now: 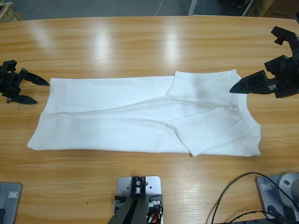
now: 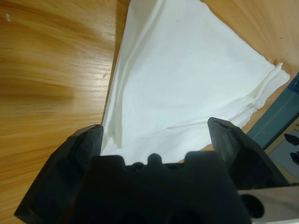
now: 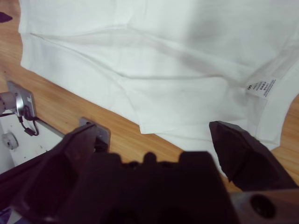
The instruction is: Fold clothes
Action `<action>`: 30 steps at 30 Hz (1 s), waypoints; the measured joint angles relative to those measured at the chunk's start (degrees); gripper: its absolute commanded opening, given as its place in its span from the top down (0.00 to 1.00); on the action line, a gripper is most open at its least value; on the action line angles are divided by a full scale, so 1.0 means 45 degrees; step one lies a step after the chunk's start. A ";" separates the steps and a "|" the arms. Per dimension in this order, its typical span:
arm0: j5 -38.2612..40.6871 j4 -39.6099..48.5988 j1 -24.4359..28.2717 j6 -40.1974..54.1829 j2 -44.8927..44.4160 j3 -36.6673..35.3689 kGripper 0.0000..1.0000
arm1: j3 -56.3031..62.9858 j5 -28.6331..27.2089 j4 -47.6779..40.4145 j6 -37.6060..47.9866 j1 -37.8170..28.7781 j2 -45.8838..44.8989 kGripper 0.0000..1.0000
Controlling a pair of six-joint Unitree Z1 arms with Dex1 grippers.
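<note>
Between my claws the white T-shirt (image 1: 140, 116) lies folded lengthwise mid-table (image 1: 140, 42), neck label (image 3: 260, 87) toward three o'clock; my left gripper (image 1: 32, 91) at nine and right gripper (image 1: 232, 89) at three gape wide, holding nothing

Bright, even overhead light fills all three views. Pale streaks of glare lie across the long glossy wooden worktop (image 1: 140, 42) in the upper half of the high view. The flat white cotton T-shirt (image 1: 140, 116) shows only soft grey fold shadows. In both wrist views the near black jaws are blurred.
</note>
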State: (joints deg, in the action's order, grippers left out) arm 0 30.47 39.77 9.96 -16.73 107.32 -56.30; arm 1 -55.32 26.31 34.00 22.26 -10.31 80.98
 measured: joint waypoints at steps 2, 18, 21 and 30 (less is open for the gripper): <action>0.0000 0.0000 0.0001 0.0004 0.0045 0.0000 0.12 | 0.0000 0.0000 -0.0004 0.0000 0.0024 0.0000 0.02; 0.0063 -0.0021 -0.0003 0.0059 0.0760 0.0001 0.12 | -0.0084 0.0000 -0.0073 0.0000 0.0761 -0.0429 0.02; 0.0063 -0.0240 -0.0110 0.0050 0.0967 0.0033 0.12 | -0.0165 0.0000 -0.0039 0.0000 0.0815 -0.0584 0.02; 0.0078 -0.0617 -0.0413 -0.0078 0.1107 0.0086 0.12 | -0.0297 0.0000 0.0164 0.0000 0.1085 -0.0837 0.02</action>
State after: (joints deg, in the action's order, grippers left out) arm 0 30.82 36.99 8.10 -17.07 112.30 -55.91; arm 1 -56.66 26.31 34.74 22.26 -5.43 77.21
